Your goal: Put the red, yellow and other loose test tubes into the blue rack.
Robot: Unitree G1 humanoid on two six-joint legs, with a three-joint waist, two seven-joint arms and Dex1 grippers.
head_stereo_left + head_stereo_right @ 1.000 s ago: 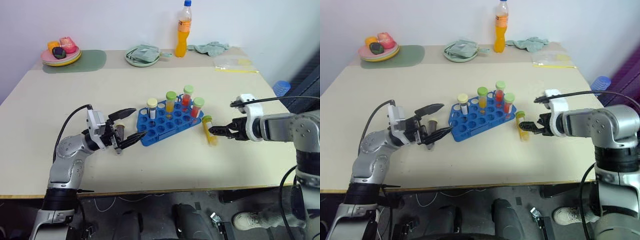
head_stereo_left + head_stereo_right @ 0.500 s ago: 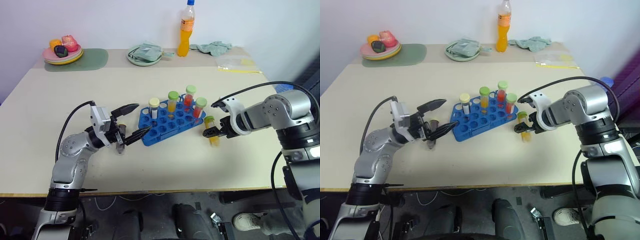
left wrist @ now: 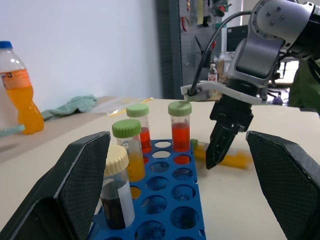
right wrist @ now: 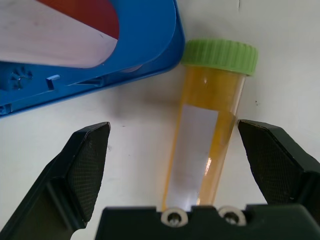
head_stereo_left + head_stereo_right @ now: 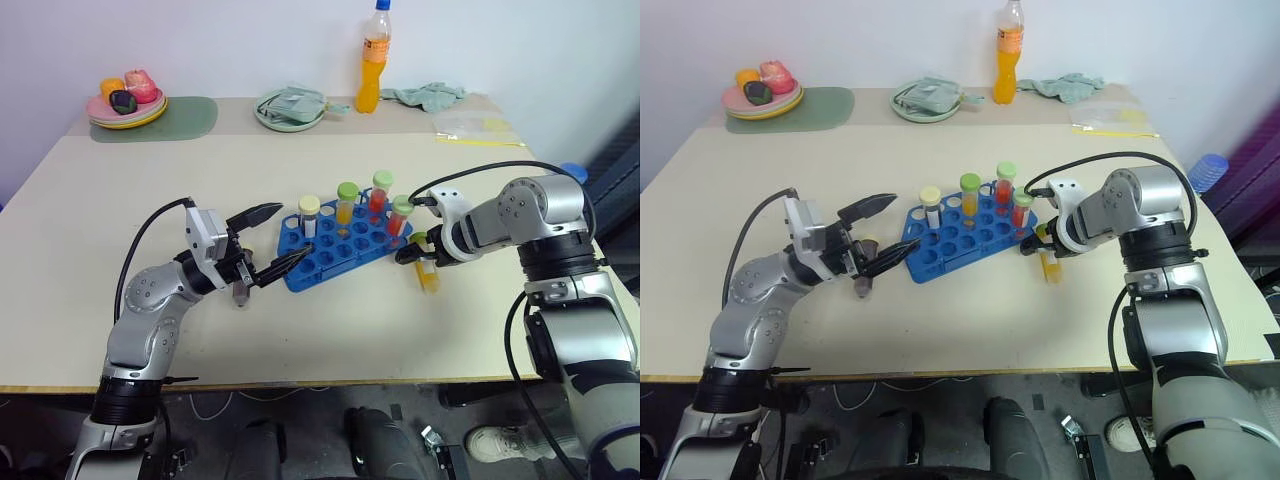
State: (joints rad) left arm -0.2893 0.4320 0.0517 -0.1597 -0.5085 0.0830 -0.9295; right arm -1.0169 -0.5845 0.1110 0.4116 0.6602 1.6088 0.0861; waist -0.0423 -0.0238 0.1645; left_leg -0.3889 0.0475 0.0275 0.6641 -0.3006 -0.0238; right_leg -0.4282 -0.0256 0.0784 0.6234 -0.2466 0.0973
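Observation:
The blue rack (image 5: 335,250) stands mid-table with a cream-capped dark tube (image 5: 307,215), a green-capped yellow tube (image 5: 346,200) and two green-capped red tubes (image 5: 379,190). A loose yellow tube (image 4: 205,145) with a green cap lies on the table just off the rack's right end. My right gripper (image 5: 415,256) points down over it, open, one finger (image 4: 85,165) on each side of it without touching. My left gripper (image 5: 288,233) hovers open at the rack's left end. A small dark tube (image 5: 862,285) lies on the table beneath it.
Along the table's far edge stand an orange drink bottle (image 5: 371,60), a plate with a green cloth (image 5: 290,108), a plate of toy food (image 5: 125,100) on a green mat, a teal cloth (image 5: 425,95) and a plastic bag (image 5: 470,128).
My right gripper has come in from the right toward the rack and tipped downward over the loose yellow tube. The left gripper has stayed open at the rack's left end.

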